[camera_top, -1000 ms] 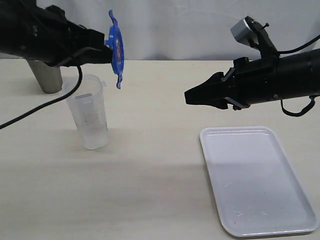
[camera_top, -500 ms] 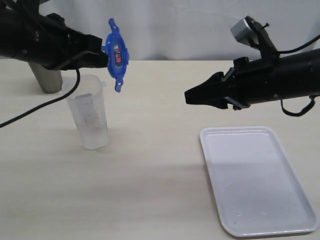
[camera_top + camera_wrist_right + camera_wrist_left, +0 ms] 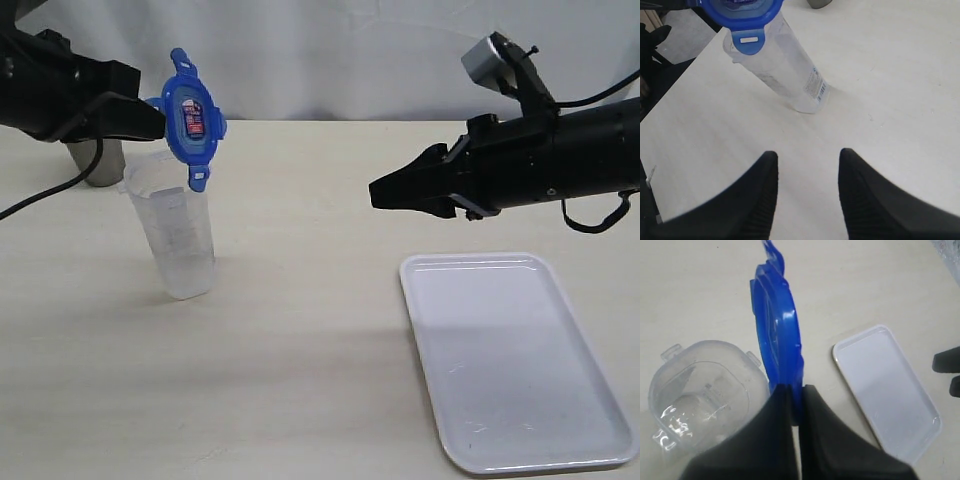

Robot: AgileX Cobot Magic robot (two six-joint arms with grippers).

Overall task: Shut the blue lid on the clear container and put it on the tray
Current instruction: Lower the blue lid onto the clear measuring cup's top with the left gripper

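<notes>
My left gripper (image 3: 158,118) (image 3: 796,390) is shut on the edge of the blue lid (image 3: 190,118) (image 3: 777,335) (image 3: 740,12), which it holds on edge, sticker face out, just above the open rim of the clear container (image 3: 177,222) (image 3: 702,385) (image 3: 785,75). The container stands upright on the table at the left. The white tray (image 3: 515,360) (image 3: 887,390) lies flat at the right front. My right gripper (image 3: 378,193) (image 3: 807,155) hovers open above the table beyond the tray, with nothing between its fingers.
A grey steel cup (image 3: 100,160) stands behind the container at the far left, partly hidden by my left arm. A white backdrop (image 3: 350,50) closes off the table's far edge. Bare beige tabletop (image 3: 300,330) lies between container and tray.
My left gripper has drawn back to the left with the lid, turning it so the sticker face shows more; the lid now sits over the container's rim. The right arm has not moved.
</notes>
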